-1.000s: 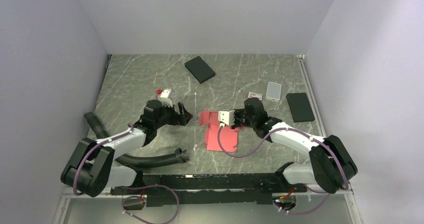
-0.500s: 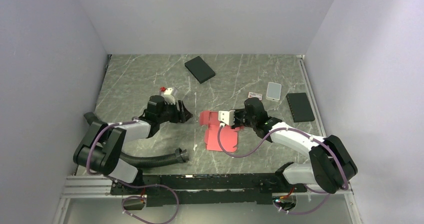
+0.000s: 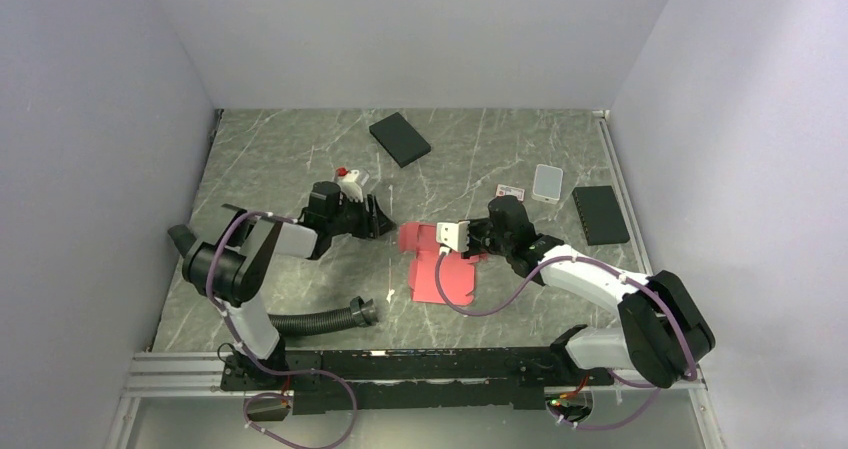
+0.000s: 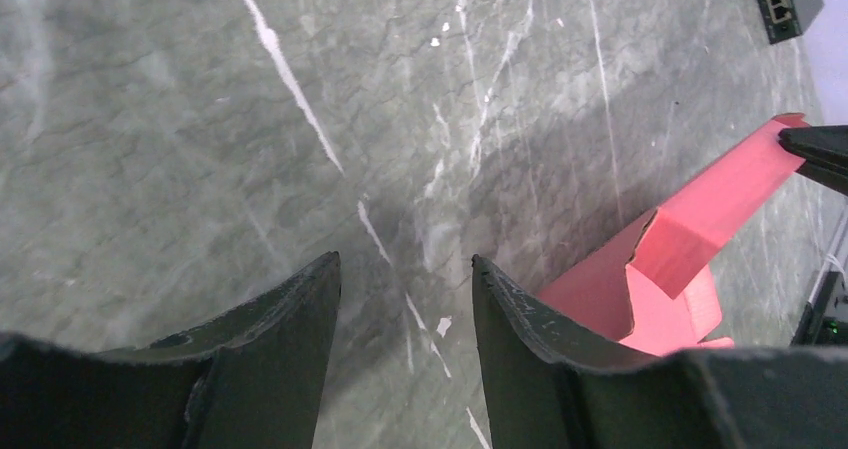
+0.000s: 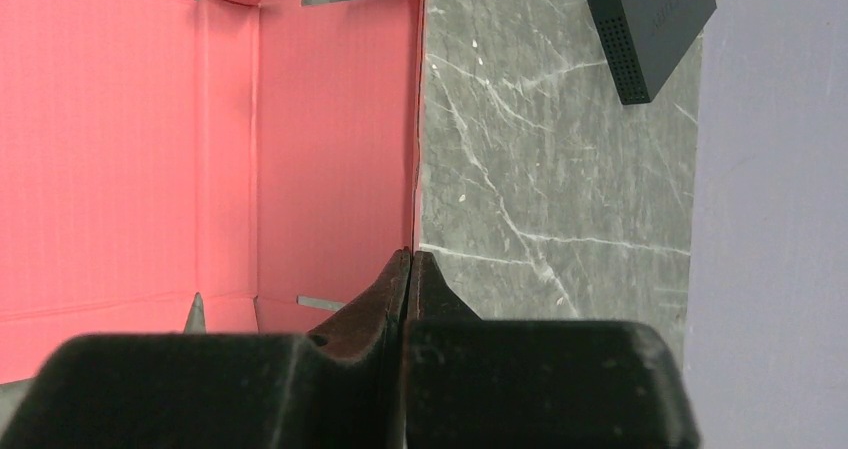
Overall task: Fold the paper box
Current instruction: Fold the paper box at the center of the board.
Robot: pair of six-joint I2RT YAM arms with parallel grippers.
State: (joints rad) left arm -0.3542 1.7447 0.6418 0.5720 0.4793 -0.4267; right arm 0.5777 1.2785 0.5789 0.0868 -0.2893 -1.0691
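right wrist: right fingers (image 5: 385, 299) pinched shut on paper box (image 5: 150, 149) edge; looks light, bendy, grab flaps. left fingers (image 4: 285, 314) half open, empty.

A black box (image 3: 399, 139) lies at the back of the desk (image 3: 270, 159), a second box (image 3: 600, 214) at its right. A white case (image 3: 547, 182) sits beside a small card (image 3: 510, 191); a ribbed hose (image 3: 300, 321) curls near the front

Left pincer (image 4: 404, 263) stands with jaws apart; right pincer (image 5: 409, 257) is pinched tight.
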